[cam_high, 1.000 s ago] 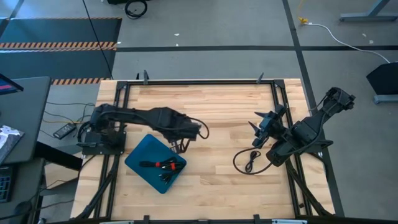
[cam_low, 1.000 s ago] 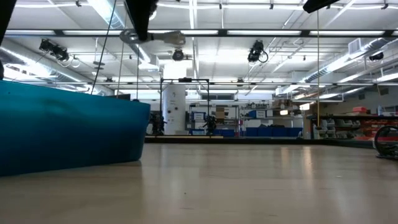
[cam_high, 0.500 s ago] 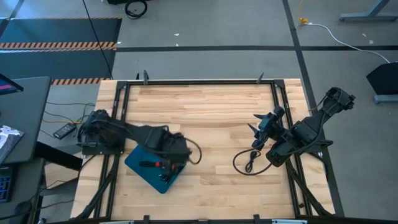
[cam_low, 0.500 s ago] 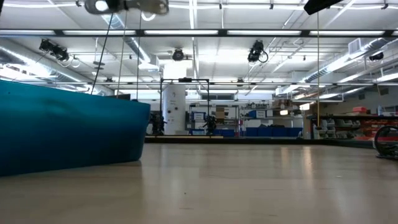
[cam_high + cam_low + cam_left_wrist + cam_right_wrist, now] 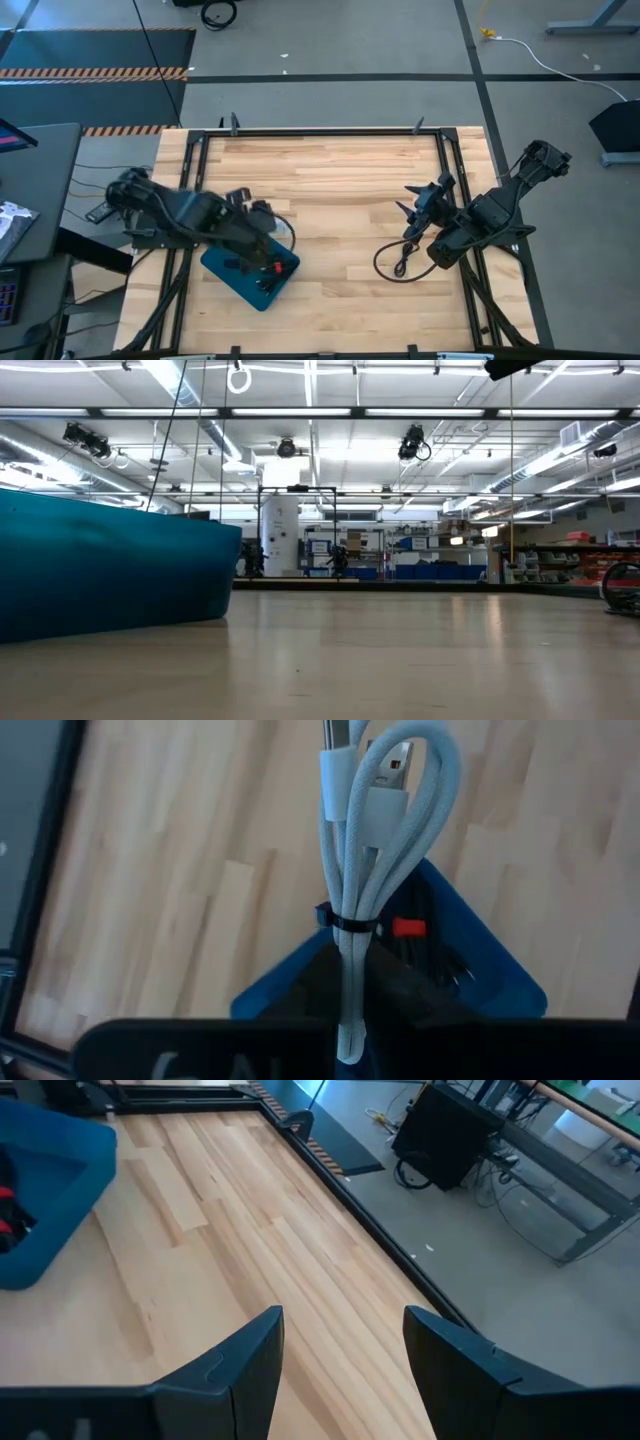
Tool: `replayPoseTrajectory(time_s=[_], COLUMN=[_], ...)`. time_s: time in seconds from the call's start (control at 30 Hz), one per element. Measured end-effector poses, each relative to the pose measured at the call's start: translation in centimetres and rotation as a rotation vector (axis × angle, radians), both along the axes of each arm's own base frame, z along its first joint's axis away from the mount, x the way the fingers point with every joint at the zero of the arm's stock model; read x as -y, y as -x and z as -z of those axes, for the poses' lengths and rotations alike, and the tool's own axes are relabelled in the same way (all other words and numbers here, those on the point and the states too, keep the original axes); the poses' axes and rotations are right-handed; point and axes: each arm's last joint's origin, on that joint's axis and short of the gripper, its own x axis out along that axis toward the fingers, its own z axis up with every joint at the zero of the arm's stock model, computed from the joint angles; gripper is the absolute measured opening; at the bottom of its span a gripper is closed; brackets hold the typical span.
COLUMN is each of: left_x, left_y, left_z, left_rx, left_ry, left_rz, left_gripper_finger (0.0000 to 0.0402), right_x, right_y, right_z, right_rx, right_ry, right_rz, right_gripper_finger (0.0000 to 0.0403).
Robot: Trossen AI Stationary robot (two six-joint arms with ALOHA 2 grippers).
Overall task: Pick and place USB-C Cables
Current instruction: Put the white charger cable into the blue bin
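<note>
Since one second ago, the left arm has swung back from the table's middle, and the left gripper (image 5: 262,222) now sits over the blue tray (image 5: 222,268) at the tray's 12 o'clock edge. Its fingers are clamped on the white-grey cable (image 5: 352,890), which stands up between them in the left wrist view, bound by a thin black tie, its plugs at the far end.

Black cables (image 5: 255,268), one with a red band (image 5: 404,928), lie inside the tray directly below the held bundle. One more black cable (image 5: 396,260) lies loose on the table (image 5: 340,180), at the 7 o'clock side of the right gripper (image 5: 410,208) and near it.

The right gripper waits at the table's 3 o'clock side, its fingers (image 5: 245,1360) half open with bare wood between them.

The low view shows the tray's blue wall (image 5: 110,565) and neither gripper's fingers. The right wrist view shows the table's black frame edge (image 5: 340,1180) with floor beyond. Open wood lies between tray and right arm.
</note>
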Motion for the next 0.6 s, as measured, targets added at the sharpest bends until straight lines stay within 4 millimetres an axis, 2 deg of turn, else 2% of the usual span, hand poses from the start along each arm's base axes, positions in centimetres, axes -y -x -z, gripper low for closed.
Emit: replayPoseTrajectory(time_s=[0.17,0.23,0.37,0.43,0.6], left_x=[-3.0,-3.2,-1.5,-1.0,-1.9], left_y=[1.0,0.8,-0.3,-0.2,1.9], left_z=[-1.7,-1.4,1.3,3.0,7.2], left_rx=[0.070,0.081,0.072,0.051,-0.031], left_ry=[-0.022,0.009,0.257,0.368,0.465], left_rz=[-0.085,-0.083,0.114,0.171,0.115], left_gripper_finger=[0.0027,0.0027,0.0027,0.0027,0.0027], right_x=[-0.4,-0.6,-0.7,-0.8,-0.8], right_y=[-0.4,-0.6,-0.8,-0.8,-0.9], right_z=[-0.1,-0.1,-0.2,-0.2,-0.2], right_rx=[0.001,-0.007,-0.013,-0.014,-0.017], right_ry=[-0.036,-0.054,-0.056,-0.046,-0.034], right_rz=[-0.035,-0.057,-0.084,-0.090,-0.096], right_gripper_finger=[0.0213,0.0213,0.0213,0.0213,0.0213])
